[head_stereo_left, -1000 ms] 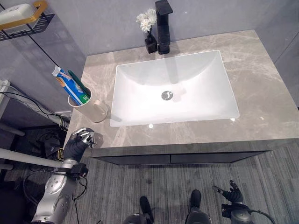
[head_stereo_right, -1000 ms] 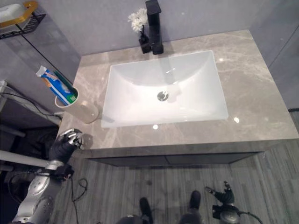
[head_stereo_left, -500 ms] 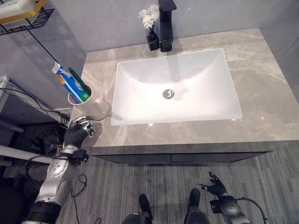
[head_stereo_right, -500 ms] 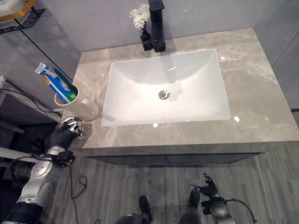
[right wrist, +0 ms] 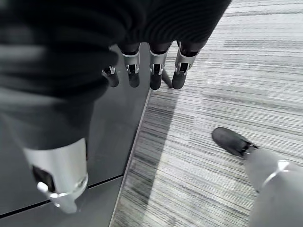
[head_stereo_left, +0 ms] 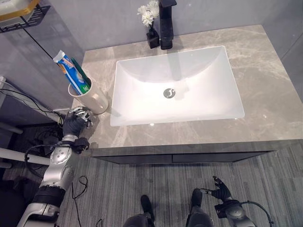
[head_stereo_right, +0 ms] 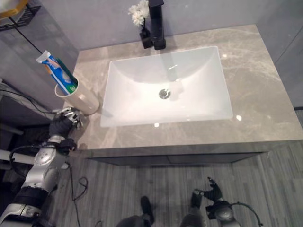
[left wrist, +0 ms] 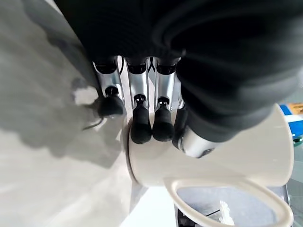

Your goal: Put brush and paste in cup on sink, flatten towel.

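A cream cup (head_stereo_left: pixel 93 98) stands at the left end of the counter, beside the basin. A blue and white toothpaste tube (head_stereo_left: pixel 71 72) and a green toothbrush (head_stereo_left: pixel 82 75) stick out of it, leaning left. My left hand (head_stereo_left: pixel 74 122) is just in front of the cup at the counter's left edge. In the left wrist view its fingers (left wrist: pixel 140 113) are curled nearly shut, their dark tips against the cup's base (left wrist: pixel 213 165), thumb alongside. My right hand (head_stereo_left: pixel 220 193) hangs low near the floor, its fingers (right wrist: pixel 154 75) straight and holding nothing, beside the dark cabinet front.
The white basin (head_stereo_left: pixel 199 71) fills the middle of the grey marble counter (head_stereo_left: pixel 270 71). A black faucet (head_stereo_left: pixel 165 23) and a small black vase of white flowers (head_stereo_left: pixel 151 33) stand behind it. A wire shelf (head_stereo_left: pixel 23 14) hangs on the wall at upper left.
The camera has shifted a little. My left hand has moved along the counter's edge to the cup's base. The right hand stays low.
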